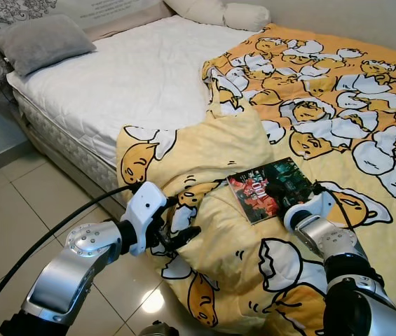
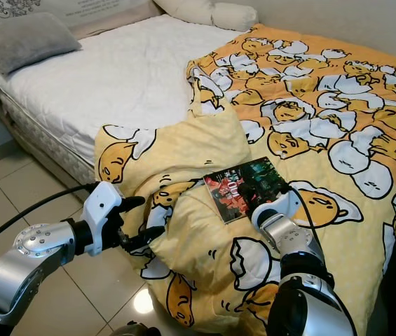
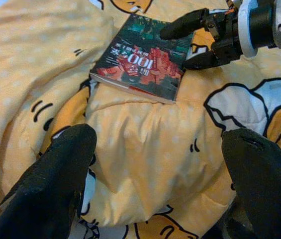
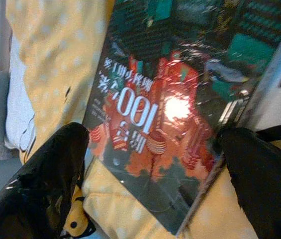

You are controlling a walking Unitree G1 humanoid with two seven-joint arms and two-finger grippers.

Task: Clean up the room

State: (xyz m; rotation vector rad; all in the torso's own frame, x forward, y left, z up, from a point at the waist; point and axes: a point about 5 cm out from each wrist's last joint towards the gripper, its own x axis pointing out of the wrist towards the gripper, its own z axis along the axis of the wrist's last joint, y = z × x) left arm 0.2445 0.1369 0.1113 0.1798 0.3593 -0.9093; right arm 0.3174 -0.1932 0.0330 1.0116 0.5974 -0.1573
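A book (image 1: pixel 269 189) with a dark cover printed in red and green is seen lying flat on a yellow comforter (image 1: pixel 324 119) patterned with cartoon egg figures, near the foot-side edge of the bed (image 1: pixel 113 84). The large figure "100" can be read on its cover in the right wrist view. The book rests on a rumpled fold of the comforter, which is bunched toward the near corner and hangs over the mattress edge down to the tiled floor (image 1: pixel 15 210).

The right claw (image 3: pixel 187 42) is held at the book's near right edge, its two black fingers spread apart, one over the cover's corner and the other just beside the edge; the book is not clamped. In the right wrist view the cover is seen lying between the two open fingers (image 4: pixel 50 174).

The left claw (image 1: pixel 183 234) is held out over the hanging fold of the comforter at the bed's near corner, left of the book and apart from it. Its fingers are parted, and nothing is gripped between them; whether the fabric is touched cannot be told.

Beyond the comforter, the white quilted mattress is left uncovered. A grey pillow (image 1: pixel 42 40) lies at the far left corner, and a cream bolster (image 1: pixel 222 12) is set against the far wall.
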